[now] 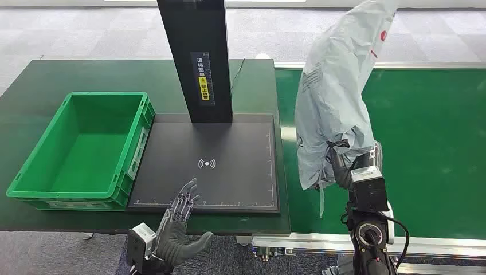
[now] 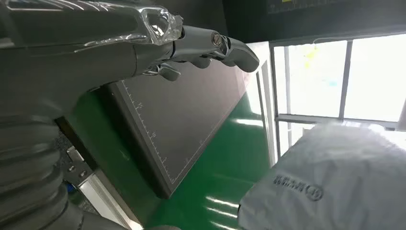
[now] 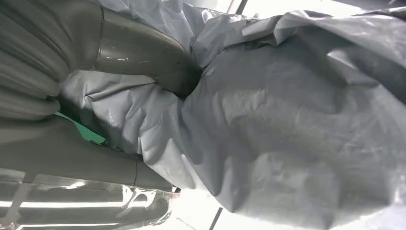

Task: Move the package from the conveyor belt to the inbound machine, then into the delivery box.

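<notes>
One grey plastic package (image 1: 335,97) hangs upright in the robot's right hand (image 1: 344,166), lifted clear of the green conveyor belt (image 1: 435,149) and standing just to the belt side of the black scanner plate (image 1: 229,146). The right hand's fingers clutch the bag low down, bunching the film; in the right wrist view the thumb (image 3: 143,52) digs into a fold of the package (image 3: 287,134). The left hand (image 1: 180,220) waits at the near edge of the scanner plate, fingers spread and holding nothing. The green box (image 1: 34,172) sits on the far side of the scanner plate from the belt, touching its edge, on the dark bench (image 1: 57,77).

The risks from here look plain. The bag is soft and tall, gripped only at its lower end, so its loose top could flop over during the swing toward the scanner plate and catch the black post (image 1: 195,57) that rises from the plate's back edge. The slick film may also creep through the fingers, dropping the package short, onto the gap between belt and plate. A crumpled landing could leave the label folded under, and the scan would likely fail. The idle left hand, parked over the plate's near edge, might be struck if the bag comes down low.
</notes>
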Tool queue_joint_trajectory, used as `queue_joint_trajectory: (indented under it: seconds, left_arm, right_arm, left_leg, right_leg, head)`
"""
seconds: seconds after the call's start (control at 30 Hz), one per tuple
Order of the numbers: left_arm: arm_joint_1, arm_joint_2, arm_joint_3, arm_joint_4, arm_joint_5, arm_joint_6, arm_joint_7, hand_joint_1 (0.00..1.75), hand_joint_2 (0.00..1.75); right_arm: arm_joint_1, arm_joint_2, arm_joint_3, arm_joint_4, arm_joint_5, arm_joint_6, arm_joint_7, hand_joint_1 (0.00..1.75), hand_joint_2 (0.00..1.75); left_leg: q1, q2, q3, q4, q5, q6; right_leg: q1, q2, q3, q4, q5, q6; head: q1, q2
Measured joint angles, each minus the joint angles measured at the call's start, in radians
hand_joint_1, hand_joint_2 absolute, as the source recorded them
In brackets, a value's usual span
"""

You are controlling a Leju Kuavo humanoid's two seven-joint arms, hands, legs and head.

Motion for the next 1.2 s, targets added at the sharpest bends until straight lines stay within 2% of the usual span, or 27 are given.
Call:
queue_joint_trajectory:
  seconds: [0.07,0.13,0.23,0.47,0.63,0.9,1.2]
  left_arm:
    - [-0.008,0.0,-0.002,0.005,0.0,-0.003,0.0,0.0,1.75]
    - [-0.024,0.001,-0.008,0.015,0.0,-0.01,-0.001,0.0,1.75]
    - [-0.039,0.002,-0.018,0.027,0.006,-0.015,-0.001,0.0,1.75]
    - [-0.044,0.011,-0.034,0.036,0.026,-0.007,0.015,0.0,1.75]
    - [-0.041,0.018,-0.036,0.036,0.036,0.005,0.024,0.0,1.75]
    - [-0.03,0.022,-0.034,0.024,0.042,0.005,0.048,0.0,1.75]
    - [-0.022,0.027,-0.032,0.008,0.04,0.014,0.054,0.0,1.75]
  right_arm:
    - [-0.025,0.008,0.024,0.013,-0.025,0.046,0.018,1.75,1.75]
    - [-0.074,0.023,0.077,0.054,-0.055,0.116,0.05,1.75,1.75]
    - [-0.15,0.041,0.167,0.155,-0.06,0.168,0.088,1.75,1.75]
    - [-0.315,0.073,0.406,0.476,0.065,0.182,0.149,1.75,1.75]
    - [-0.379,0.087,0.537,0.645,0.143,0.192,0.199,1.75,1.75]
    - [-0.467,0.081,0.649,0.78,0.203,0.251,0.262,1.75,1.75]
    - [-0.49,0.066,0.689,0.811,0.225,0.184,0.295,1.75,1.75]
  left_leg:
    - [0.0,0.001,0.001,0.0,0.0,0.0]
    - [0.0,0.001,0.001,0.0,0.001,-0.001]
    - [0.001,0.001,0.001,0.0,0.001,-0.001]
    - [0.001,0.0,0.0,0.0,0.001,-0.001]
    - [0.001,0.0,0.0,0.0,0.001,-0.001]
    - [0.001,0.0,0.0,0.0,0.001,-0.001]
    - [0.001,0.0,0.0,0.0,0.001,-0.001]
  right_leg:
    - [0.0,0.0,0.0,0.0,0.0,0.0]
    - [0.0,0.001,0.0,0.0,0.0,0.0]
    - [0.001,0.0,0.0,0.0,0.0,0.0]
    - [0.001,0.0,-0.001,0.0,0.0,0.0]
    - [0.001,0.0,-0.001,0.0,0.0,0.0]
    - [0.001,0.0,-0.001,0.0,0.0,0.0]
    - [0.001,0.0,-0.001,0.0,0.0,0.0]
  head:
    - [0.0,0.0]
    - [0.0,0.0]
    - [0.0,0.0]
    - [0.0,0.0]
    - [0.0,0.0]
    - [0.0,0.0]
    - [0.0,0.0]
